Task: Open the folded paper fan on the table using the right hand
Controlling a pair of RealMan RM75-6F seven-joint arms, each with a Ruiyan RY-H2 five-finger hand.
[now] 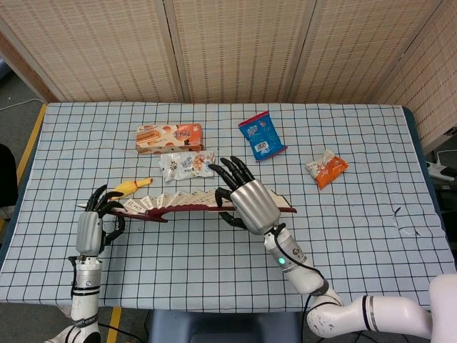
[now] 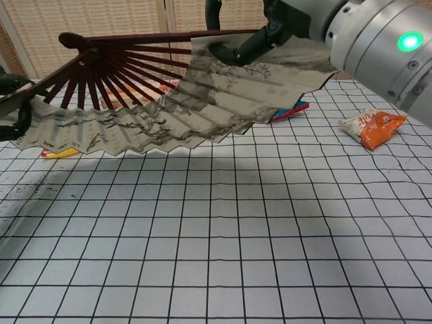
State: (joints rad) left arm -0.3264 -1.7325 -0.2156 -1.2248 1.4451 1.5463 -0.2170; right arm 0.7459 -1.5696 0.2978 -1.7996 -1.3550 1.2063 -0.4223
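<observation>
orange box (image 1: 169, 137): printing too small to read
blue packet (image 1: 262, 136): white label, text unreadable
orange packet (image 2: 372, 127): markings illegible
white packet (image 1: 186, 164): print illegible
paper fan (image 2: 175, 108): ink painting, no legible characters

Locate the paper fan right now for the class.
In the head view, the paper fan is spread open above the table's front-left area, held between the left hand and right hand, just in front of the clear snack packet.
</observation>
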